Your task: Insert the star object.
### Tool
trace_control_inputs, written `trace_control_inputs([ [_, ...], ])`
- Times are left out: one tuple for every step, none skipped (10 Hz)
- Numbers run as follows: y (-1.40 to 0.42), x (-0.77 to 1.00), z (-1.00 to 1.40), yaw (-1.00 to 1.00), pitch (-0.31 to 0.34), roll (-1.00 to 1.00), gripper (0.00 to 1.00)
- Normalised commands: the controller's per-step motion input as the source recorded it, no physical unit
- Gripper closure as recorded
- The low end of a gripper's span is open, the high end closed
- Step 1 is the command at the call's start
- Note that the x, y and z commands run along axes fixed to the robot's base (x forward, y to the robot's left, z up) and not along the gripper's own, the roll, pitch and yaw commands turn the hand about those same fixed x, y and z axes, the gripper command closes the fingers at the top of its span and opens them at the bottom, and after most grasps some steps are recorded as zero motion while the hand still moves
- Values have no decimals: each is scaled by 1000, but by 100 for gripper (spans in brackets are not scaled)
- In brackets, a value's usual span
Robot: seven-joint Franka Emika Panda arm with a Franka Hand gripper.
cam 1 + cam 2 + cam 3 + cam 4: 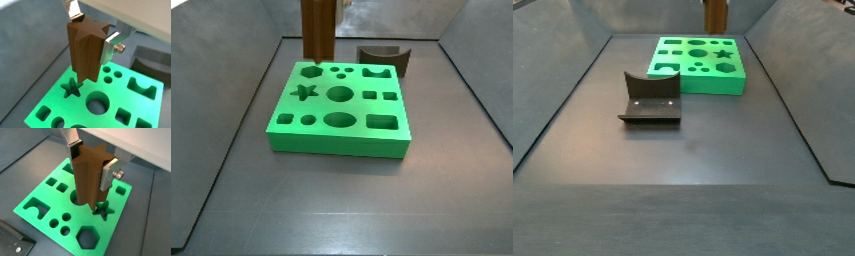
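Note:
The star object (85,50) is a tall brown peg with ridged, star-shaped sides. It hangs upright in my gripper (93,32), whose silver fingers (109,46) are shut on its upper end; the grip also shows in a wrist view (90,162). The green block (342,135) has several shaped holes. Its star hole (70,89) lies just beside the peg's lower end, as a wrist view (101,209) also shows. The peg's tip is above the block's top, not in any hole. In both side views only the peg (318,30) (715,15) shows, above the block (700,75).
The dark fixture (649,97) stands on the grey floor close to one side of the block, also in a side view (382,58) and in both wrist views (150,62) (17,245). Sloping grey walls (225,100) enclose the floor.

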Motion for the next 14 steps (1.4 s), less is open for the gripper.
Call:
trace_control_inputs([
  [-23, -286, -400, -349, -414, -76, 100],
  [-214, -280, -463, -257, -407, -6, 100],
  [-431, -266, -503, -9, -393, 39, 100],
  [-346, -57, -471, 0, -239, 77, 100],
  [-160, 14, -300, 0, -29, 61, 100],
  [0, 37, -180, 0, 10, 54, 100],
  [29, 0, -100, 0, 19, 66, 100],
  [106, -100, -14, 0, 11, 69, 100],
  [23, -169, -57, 126, 24, 259, 100],
  [0, -180, -20, 106, 89, 421, 100],
  [0, -174, 0, 94, 104, 461, 100],
  [0, -134, 0, 74, 140, 500, 100],
  [0, -74, 0, 80, 114, 477, 100],
  [0, 134, -94, 0, 94, 240, 100],
])
